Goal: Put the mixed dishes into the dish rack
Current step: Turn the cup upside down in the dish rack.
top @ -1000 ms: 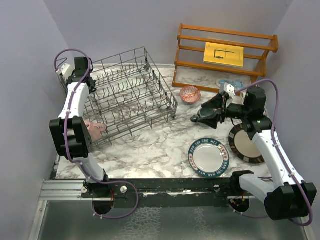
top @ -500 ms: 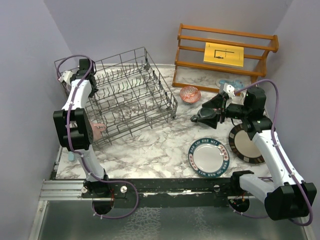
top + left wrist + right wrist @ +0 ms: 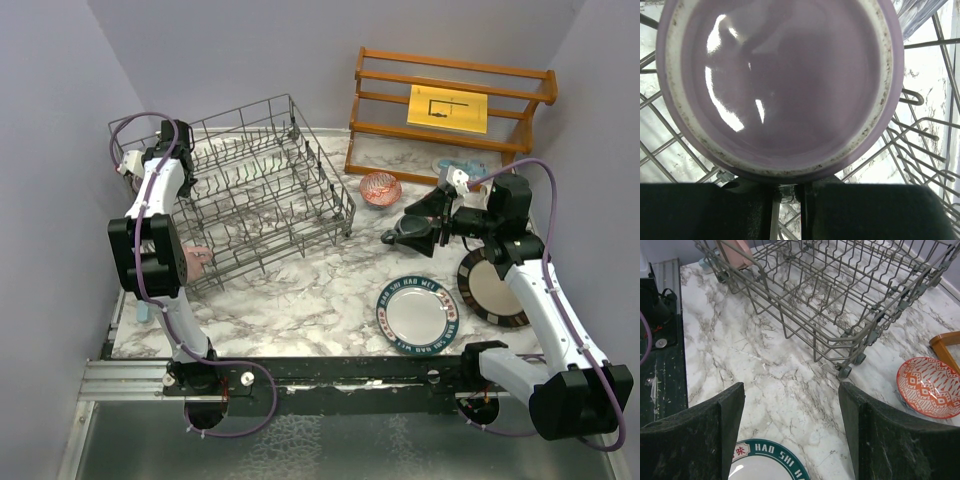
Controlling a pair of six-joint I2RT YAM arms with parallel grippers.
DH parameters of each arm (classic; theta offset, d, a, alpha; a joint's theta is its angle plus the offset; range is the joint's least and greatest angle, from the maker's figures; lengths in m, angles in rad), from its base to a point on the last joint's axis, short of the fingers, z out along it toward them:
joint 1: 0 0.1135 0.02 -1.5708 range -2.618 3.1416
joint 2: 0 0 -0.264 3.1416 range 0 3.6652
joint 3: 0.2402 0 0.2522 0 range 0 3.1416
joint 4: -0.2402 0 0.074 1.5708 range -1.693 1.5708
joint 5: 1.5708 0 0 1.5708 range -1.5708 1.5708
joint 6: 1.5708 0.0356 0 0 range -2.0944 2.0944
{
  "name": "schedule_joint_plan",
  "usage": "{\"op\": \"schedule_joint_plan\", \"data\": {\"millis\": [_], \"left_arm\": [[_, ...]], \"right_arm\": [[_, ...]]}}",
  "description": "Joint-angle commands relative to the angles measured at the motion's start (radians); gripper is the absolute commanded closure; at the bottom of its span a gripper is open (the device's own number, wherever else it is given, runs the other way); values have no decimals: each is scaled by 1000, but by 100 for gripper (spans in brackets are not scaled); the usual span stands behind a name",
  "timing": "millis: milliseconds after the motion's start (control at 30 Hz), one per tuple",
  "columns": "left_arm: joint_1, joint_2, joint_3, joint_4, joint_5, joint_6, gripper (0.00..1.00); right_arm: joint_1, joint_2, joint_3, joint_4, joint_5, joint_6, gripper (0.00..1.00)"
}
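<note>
Jaws open on right gripper [image 3: 415,228] over marble table [image 3: 310,290]; dish rack [image 3: 260,190] at 10 o'clock, wooden shelf [image 3: 450,95] at 12. Left wrist: left gripper [image 3: 787,187] clamped on mauve mug [image 3: 780,85] above dish rack. Right wrist: red-patterned bowl [image 3: 930,387] at 3 o'clock, lettered plate [image 3: 770,460] at 6.

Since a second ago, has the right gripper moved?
No. The right gripper sits at the same spot between the red-patterned bowl and the blue-rimmed plate.

Pale lilac walls [image 3: 250,50] enclose white-grey marbled tabletop [image 3: 300,290]; orange-brown slatted wooden shelf [image 3: 450,66] with yellow card [image 3: 447,108] stands far right.
</note>
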Motion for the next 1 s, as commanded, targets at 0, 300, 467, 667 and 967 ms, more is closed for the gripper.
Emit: {"op": "schedule_joint_plan", "data": {"millis": [0, 300, 467, 667, 967], "left_arm": [[13, 24, 31, -7, -36, -76, 98], [16, 16, 20, 10, -32, -85, 92], [16, 19, 18, 7, -27, -82, 79], [14, 16, 4, 10, -19, -85, 69], [14, -3, 21, 15, -26, -54, 57]], "right_arm": [[1, 3, 24, -12, 26, -21, 25], [1, 7, 23, -13, 27, -22, 25], [1, 5, 24, -12, 29, -24, 25], [1, 3, 26, -16, 29, -25, 25], [1, 1, 25, -16, 29, -27, 25]]}}
